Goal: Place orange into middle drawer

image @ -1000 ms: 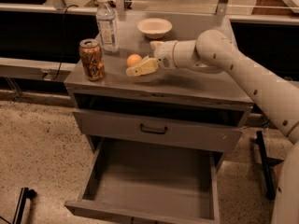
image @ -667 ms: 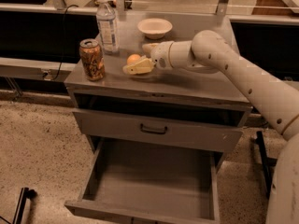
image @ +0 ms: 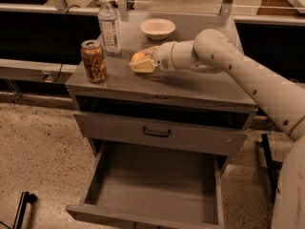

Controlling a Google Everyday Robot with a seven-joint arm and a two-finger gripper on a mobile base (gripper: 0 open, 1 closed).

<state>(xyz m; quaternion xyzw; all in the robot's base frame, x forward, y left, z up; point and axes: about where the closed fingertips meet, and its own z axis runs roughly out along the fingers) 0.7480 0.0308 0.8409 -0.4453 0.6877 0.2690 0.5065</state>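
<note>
The orange (image: 137,56) is on the grey cabinet top (image: 190,87), left of centre. My gripper (image: 143,63) is right at the orange, reaching in from the right, with the fruit showing just above its pale tip. The middle drawer (image: 157,185) is pulled wide open at the bottom of the cabinet, and its flat floor is bare. The white arm (image: 228,56) stretches in from the right edge of the view across the cabinet top.
A soda can (image: 93,61) and a water bottle (image: 109,25) stand on the left of the top. A white bowl (image: 157,28) sits at the back. A shut drawer with a black handle (image: 157,132) is above the open one. The floor is speckled.
My gripper is now closing around the orange, which appears a touch higher than before. The can, bottle, bowl and drawers have not moved.
</note>
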